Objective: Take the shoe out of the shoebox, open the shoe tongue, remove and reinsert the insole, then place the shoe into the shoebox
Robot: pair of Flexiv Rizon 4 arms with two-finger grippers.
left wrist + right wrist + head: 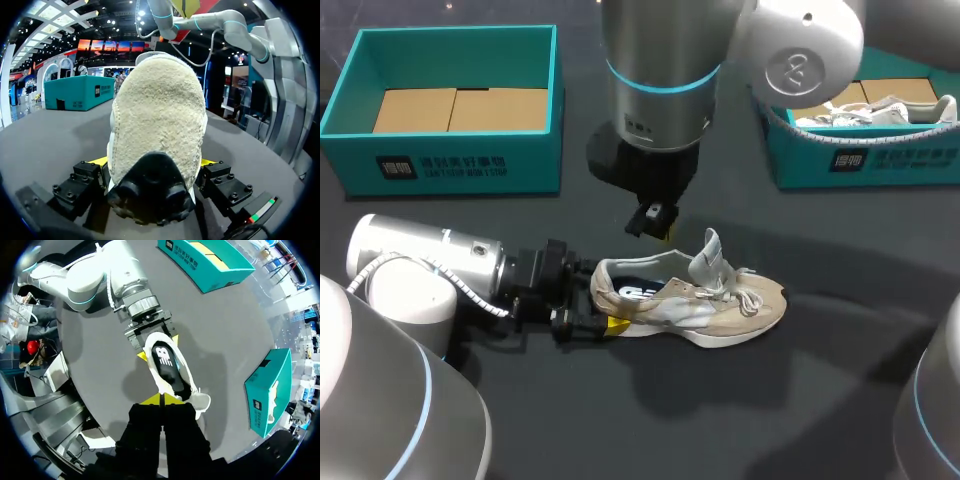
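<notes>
Heel of the beige shoe (157, 115) fills the left wrist view. The left gripper (154, 165) is clamped on it, one yellow tip against each side, jaws spread only to the heel's width. In the head view the shoe lies sole-down on the dark table (820, 400), outside both boxes, heel toward the left arm and toe toward my right. The grip appears intended to pin the shoe so it cannot slide or tip while the other arm works at its opening. The tongue (708, 255) stands pulled up, leaving the mouth open. The dark insole (162, 357) lies inside the shoe, plainly visible from above. The right gripper (161, 400) hangs just over that opening, near the tongue, its yellow tips pressed together and holding nothing. Judged from this, it is placed to go in for the insole. Whether the insole awaits removal or is already reinserted cannot be told. Count: two teal shoeboxes. The left shoebox (450, 150) shows only a cardboard liner (460, 108), and the right shoebox (880, 160) holds a second, pale shoe (880, 110). Two shoes, one visible insole, two grippers.
</notes>
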